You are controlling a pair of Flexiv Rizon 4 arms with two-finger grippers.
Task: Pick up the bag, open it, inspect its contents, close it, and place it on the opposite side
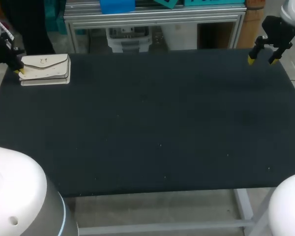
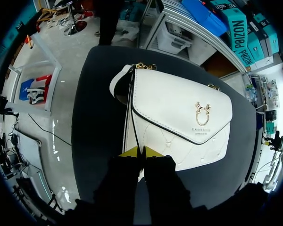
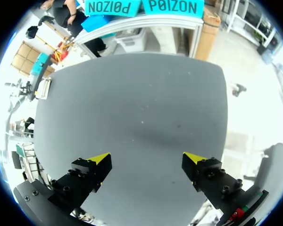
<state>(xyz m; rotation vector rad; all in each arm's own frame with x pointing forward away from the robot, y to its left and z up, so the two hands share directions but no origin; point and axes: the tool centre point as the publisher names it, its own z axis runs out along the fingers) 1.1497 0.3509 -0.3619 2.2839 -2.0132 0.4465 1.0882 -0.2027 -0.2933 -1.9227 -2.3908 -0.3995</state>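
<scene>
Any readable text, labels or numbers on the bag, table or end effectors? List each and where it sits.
bag: a small line of print under the gold emblem on the flap, too small to read.
table: none.
left end effector, right end effector: none visible.

White flap bag (image 1: 45,69), closed.
It lies flat at the counter's (image 1: 152,123) far left corner, quilted front and gold clasp facing up, gold chain fittings at its top.
</scene>
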